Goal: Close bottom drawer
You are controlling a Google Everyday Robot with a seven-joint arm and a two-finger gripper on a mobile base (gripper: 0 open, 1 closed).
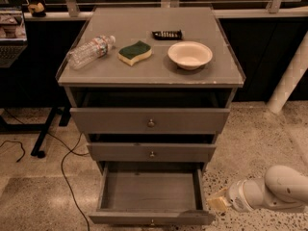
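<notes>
One thing sits nearest: my gripper (217, 204), low over the floor, just beside the right front corner of the bottom drawer (150, 196). Whether it is open or closed I cannot tell. That drawer stands pulled well out beneath the middle drawer (151, 152). I judge I should come round before its front panel, press squarely near the knob (152, 222), and push straight back so it doesn't skew.
</notes>
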